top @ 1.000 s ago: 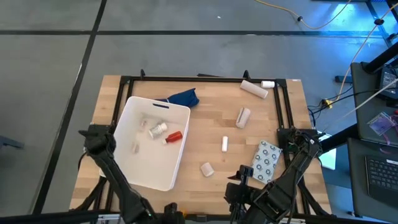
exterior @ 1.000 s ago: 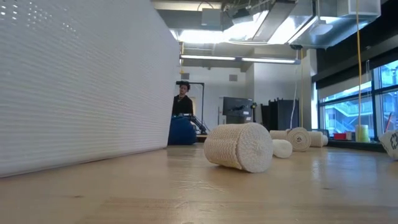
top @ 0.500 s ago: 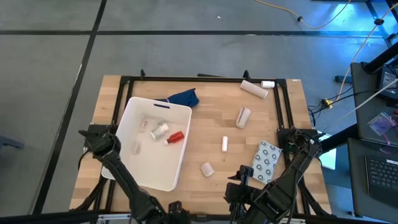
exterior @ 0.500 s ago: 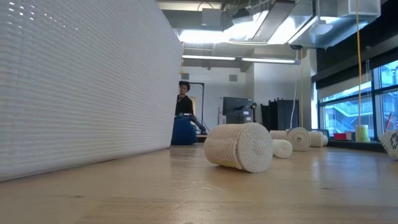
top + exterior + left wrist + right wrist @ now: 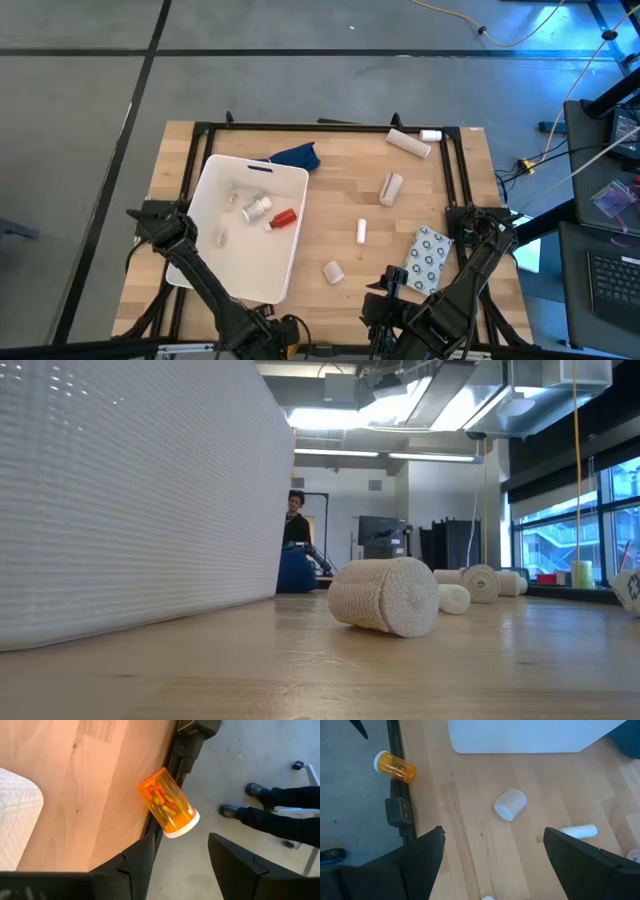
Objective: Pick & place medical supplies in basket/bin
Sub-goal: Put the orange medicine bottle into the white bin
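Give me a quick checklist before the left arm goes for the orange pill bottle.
1. Left gripper open: ok.
2. Orange pill bottle free, ahead of the fingers: ok.
3. Bottle well supported: not ok, it lies on its side at the table's edge by the rail.
4. Bin has room: ok.
5. Right gripper open, away from the bottle: ok.
6. Person's feet beyond that edge, clear of the arm: ok.

one white tub [image 5: 215, 268] is seen on the table, with one red bottle [image 5: 282, 219] counted inside it. three beige rolls are counted on the wood: one near [image 5: 333, 271], one mid-table [image 5: 391, 187], one at the far edge [image 5: 409, 143]. one orange pill bottle [image 5: 167, 804], one dotted packet [image 5: 429, 259], one blue cloth [image 5: 294, 157] and one white tube [image 5: 362, 231] are counted.
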